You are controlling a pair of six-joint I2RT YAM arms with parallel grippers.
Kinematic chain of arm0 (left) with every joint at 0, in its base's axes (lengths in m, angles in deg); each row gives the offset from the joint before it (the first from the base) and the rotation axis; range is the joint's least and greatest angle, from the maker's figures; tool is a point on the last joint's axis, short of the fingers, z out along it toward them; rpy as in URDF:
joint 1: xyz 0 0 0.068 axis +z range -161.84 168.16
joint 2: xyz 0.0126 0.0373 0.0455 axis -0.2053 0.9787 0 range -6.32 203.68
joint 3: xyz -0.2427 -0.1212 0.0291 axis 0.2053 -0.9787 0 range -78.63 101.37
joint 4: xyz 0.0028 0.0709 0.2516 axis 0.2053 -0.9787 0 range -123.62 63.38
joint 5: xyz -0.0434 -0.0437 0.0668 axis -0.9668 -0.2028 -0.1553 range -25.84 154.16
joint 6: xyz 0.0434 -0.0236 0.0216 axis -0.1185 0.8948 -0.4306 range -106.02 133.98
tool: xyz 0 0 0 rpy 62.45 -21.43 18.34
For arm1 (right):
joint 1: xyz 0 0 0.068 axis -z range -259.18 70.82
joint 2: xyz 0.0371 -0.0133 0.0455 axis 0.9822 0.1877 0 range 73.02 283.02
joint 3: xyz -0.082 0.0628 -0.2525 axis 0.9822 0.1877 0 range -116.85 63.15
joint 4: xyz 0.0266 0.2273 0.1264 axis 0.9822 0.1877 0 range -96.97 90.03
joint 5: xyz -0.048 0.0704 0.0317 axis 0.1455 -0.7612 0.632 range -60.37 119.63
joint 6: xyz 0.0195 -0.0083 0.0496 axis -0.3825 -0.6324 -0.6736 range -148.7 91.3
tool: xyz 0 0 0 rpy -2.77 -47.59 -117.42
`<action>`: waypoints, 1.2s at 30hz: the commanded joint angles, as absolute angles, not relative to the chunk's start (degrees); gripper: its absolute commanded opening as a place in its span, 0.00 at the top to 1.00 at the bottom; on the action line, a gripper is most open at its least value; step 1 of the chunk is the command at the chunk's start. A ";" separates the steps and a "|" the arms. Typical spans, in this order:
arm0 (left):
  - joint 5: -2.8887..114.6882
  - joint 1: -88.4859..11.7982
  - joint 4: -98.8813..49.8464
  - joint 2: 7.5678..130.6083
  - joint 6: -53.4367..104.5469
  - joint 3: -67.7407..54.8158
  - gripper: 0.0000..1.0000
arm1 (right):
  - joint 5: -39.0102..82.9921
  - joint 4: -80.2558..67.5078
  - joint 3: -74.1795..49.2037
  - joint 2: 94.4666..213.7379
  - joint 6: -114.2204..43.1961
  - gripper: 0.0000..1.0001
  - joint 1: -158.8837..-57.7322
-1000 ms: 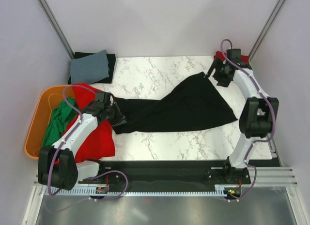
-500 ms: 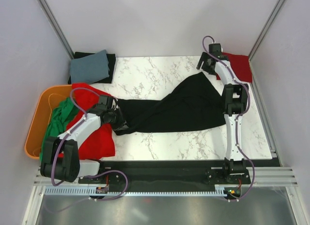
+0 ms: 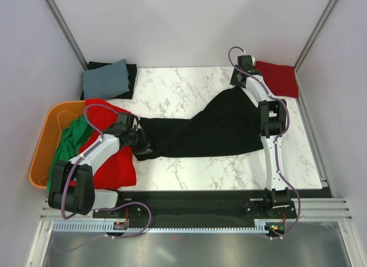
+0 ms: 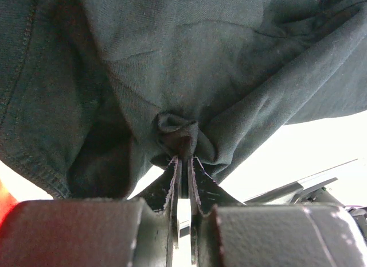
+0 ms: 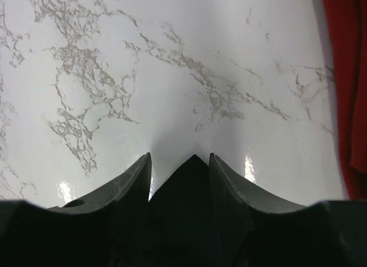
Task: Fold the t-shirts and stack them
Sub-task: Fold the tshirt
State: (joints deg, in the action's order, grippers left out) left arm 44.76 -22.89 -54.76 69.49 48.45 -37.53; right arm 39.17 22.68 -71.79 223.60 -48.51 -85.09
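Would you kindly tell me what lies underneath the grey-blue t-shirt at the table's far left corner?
A folded black t-shirt lies under the grey-blue t-shirt, its edges showing along the far and right sides. Anything else beneath is covered.

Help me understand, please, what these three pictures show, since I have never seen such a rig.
Two robot arms are bolted to the near edge of a marble table. The wide picture looks down from above; the other two come from a camera on each wrist. The left arm has its jaws shut on a bunch of the black t-shirt spread across the table. The right arm reaches to that shirt's far corner, jaws open, a dark tip of cloth between them. At the back lie a folded red t-shirt and a grey-blue t-shirt on a folded black t-shirt. The orange tub at the left holds a green t-shirt and a loose red t-shirt.
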 commanded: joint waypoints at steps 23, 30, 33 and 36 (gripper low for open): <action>43.33 -22.92 -52.90 70.85 47.29 -35.93 0.91 | 37.98 26.34 -72.12 224.03 -46.98 1.00 -85.33; 43.68 -22.92 -56.15 76.55 47.11 -18.54 0.91 | 36.84 25.99 -75.98 218.14 -49.53 1.00 -85.33; 44.64 -22.74 -57.99 83.92 46.94 -6.86 0.91 | 37.71 25.90 -75.46 214.97 -51.01 1.00 -84.55; 44.65 -22.04 -60.89 93.06 46.06 7.29 0.91 | 39.12 24.24 -72.04 210.67 -53.29 1.00 -82.79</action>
